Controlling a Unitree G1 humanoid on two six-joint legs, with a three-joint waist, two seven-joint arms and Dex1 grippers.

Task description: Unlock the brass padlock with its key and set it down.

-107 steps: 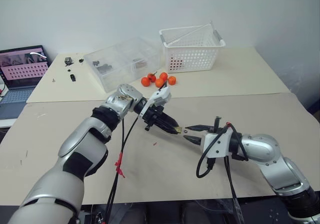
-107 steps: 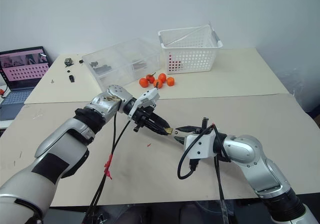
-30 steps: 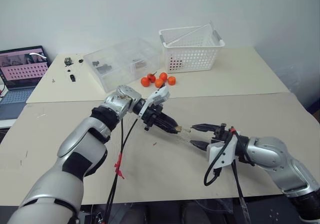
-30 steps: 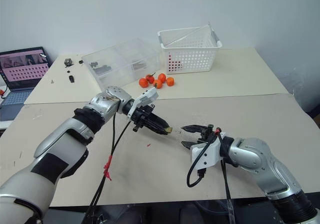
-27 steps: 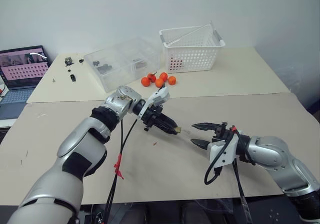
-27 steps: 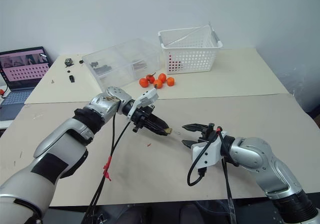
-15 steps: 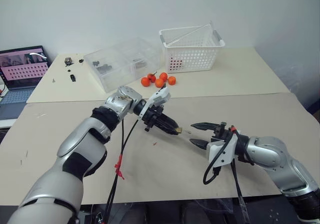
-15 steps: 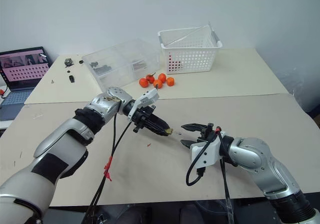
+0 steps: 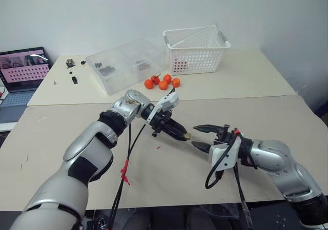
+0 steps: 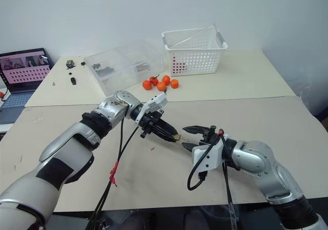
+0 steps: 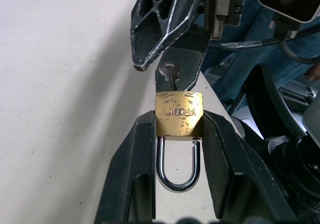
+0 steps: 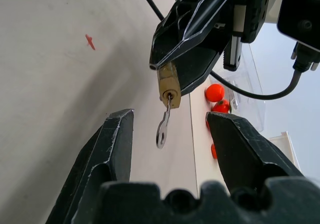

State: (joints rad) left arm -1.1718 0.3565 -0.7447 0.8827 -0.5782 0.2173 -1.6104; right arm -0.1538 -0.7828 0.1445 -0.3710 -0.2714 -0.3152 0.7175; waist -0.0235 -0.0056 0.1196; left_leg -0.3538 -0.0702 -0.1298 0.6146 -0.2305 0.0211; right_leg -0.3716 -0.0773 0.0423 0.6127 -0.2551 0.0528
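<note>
Gaping right claw (image 12: 167, 126) flanks key (image 12: 163, 121) untouched.

right gripper (image 9: 201, 138) closer to the left gripper (image 9: 180, 134) than a second ago after pulling back from its earlier near contact, its fingertips again just short of the brass padlock (image 11: 179, 113) and key (image 12: 163, 122)
</note>
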